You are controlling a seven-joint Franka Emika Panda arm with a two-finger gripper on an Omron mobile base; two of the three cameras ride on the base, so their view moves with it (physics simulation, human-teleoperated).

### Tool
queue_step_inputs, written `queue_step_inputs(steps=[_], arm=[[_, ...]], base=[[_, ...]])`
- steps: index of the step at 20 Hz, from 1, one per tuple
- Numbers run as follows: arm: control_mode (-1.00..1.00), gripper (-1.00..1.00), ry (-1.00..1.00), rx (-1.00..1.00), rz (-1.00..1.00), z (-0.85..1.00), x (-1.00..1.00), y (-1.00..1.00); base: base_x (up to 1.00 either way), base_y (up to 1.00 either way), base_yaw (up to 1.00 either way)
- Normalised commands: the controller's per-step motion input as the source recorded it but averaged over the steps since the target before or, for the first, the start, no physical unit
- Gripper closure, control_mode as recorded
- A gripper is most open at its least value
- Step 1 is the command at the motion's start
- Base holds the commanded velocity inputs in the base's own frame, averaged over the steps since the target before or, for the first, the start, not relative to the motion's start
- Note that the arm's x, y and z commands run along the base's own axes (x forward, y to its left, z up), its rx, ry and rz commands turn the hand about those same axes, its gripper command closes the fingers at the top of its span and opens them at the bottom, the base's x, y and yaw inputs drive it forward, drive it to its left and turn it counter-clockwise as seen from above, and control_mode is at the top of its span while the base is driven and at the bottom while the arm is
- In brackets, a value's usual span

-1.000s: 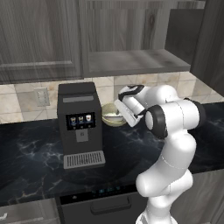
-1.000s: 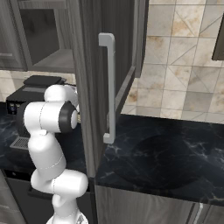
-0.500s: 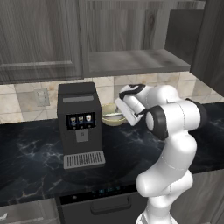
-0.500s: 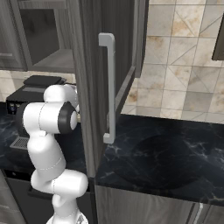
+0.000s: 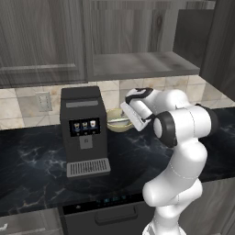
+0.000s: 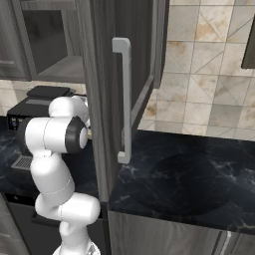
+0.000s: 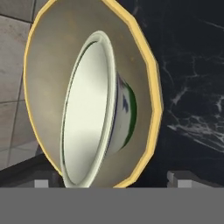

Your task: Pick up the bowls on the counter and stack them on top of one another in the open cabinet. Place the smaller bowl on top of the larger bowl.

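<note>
We see the small bowl (image 7: 87, 113) sitting inside the big bowl (image 7: 48, 65) in the hand view, and both are turned on their side there because the hand is rolled. The small one is pale with a green band, and the big one is tan with a yellow rim. In the left base view the big bowl (image 5: 117, 121) rests on the counter (image 5: 36, 156), close by the coffee machine (image 5: 84, 131) at its 3 o'clock, near the tiled wall (image 5: 25, 104). The gripper (image 5: 130, 115) hangs just at the bowl's 3 o'clock. Its jaws are spread wide and hold nothing. In the hand view its two tips stand far apart at 7 and 5 o'clock, one on each side of the bowls. We cannot tell if a tip touches the big bowl's rim, since the view is so close. The open cabinet (image 5: 137, 64) is up at 12 o'clock from the bowls, with a bare grey shelf. In the right base view a cabinet door (image 6: 99, 89) with a long handle (image 6: 123, 99) stands in front.
</note>
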Motion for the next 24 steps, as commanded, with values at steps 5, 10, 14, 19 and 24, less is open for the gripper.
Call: queue_step_inputs(steps=[5,10,14,19,24], arm=[[-1.0,-1.0,0.0,0.0,0.0,-0.02,-0.02,0.0],[-1.0,-1.0,0.02,0.0,0.0,-0.17,0.0,0.0],[-1.0,-1.0,0.03,0.0,0.0,-0.24,0.0,0.0],[-1.0,-1.0,0.01,0.0,0.0,-0.16,0.0,0.0],[-1.0,-1.0,0.0,0.0,0.0,-0.09,0.0,0.0]], base=[[0.0,0.0,0.0],[0.0,0.0,0.0],[0.0,0.0,0.0],[0.0,0.0,0.0],[0.0,0.0,0.0]])
